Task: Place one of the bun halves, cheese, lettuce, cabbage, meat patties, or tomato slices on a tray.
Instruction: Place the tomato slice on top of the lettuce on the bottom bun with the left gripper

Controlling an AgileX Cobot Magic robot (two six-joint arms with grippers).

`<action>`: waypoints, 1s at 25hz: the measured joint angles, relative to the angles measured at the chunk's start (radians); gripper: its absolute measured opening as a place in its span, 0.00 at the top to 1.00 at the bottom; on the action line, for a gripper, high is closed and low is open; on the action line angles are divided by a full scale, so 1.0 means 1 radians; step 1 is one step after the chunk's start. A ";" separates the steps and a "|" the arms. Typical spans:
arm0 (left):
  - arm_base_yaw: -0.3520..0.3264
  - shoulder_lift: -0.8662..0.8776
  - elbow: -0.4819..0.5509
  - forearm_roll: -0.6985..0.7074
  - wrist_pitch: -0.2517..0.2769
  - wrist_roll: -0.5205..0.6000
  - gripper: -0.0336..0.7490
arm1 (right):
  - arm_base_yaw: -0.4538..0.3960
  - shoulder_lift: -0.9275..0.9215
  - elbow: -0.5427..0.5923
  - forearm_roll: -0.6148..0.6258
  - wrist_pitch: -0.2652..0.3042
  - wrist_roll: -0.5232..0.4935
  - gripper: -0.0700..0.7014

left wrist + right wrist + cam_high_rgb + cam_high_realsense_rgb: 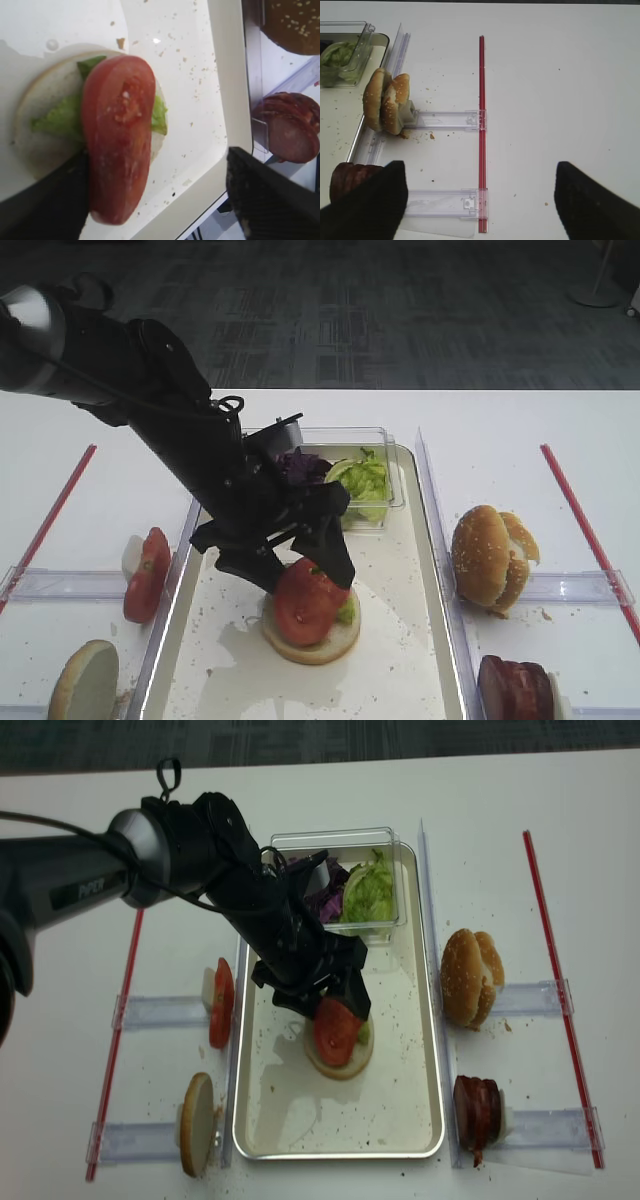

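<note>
A cream-white tray holds a bun half lying cut face up with a lettuce leaf on it. A tomato slice rests tilted on top, and its edge touches one finger. My left gripper is low over the stack and open, with the other finger well clear of the slice. Off to the right of the tray, my right gripper hangs open over bare table and holds nothing.
A clear box at the tray's far end holds lettuce and cabbage. Right of the tray are bun halves and meat patties. Left of it are tomato slices and a bun half. Red strips run along both sides.
</note>
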 joint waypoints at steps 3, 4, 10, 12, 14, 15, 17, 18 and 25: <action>0.000 0.000 0.000 0.033 0.000 -0.021 0.31 | 0.000 0.000 0.000 0.000 0.000 0.000 0.11; 0.000 0.000 0.000 0.040 0.000 -0.023 0.31 | 0.000 0.000 0.000 0.000 0.000 0.000 0.11; 0.000 0.000 0.000 0.056 -0.003 -0.030 0.27 | 0.000 0.000 0.000 0.000 0.000 0.000 0.11; 0.000 0.000 0.000 0.062 -0.004 -0.030 0.27 | 0.000 0.000 0.000 0.000 0.000 0.000 0.11; 0.000 0.000 0.000 0.064 -0.005 -0.032 0.26 | 0.000 0.000 0.000 0.000 0.000 0.000 0.11; 0.000 0.000 0.000 0.065 -0.005 -0.033 0.26 | 0.000 0.000 0.000 0.000 0.000 0.000 0.11; 0.000 0.000 0.000 0.068 -0.005 -0.035 0.26 | 0.000 0.000 0.000 0.000 0.000 0.000 0.11; 0.002 0.000 0.000 0.069 -0.005 -0.035 0.26 | 0.000 0.000 0.000 0.000 0.000 0.000 0.11; 0.028 -0.017 0.000 0.086 -0.007 -0.035 0.26 | 0.000 0.000 0.000 0.000 0.000 0.000 0.11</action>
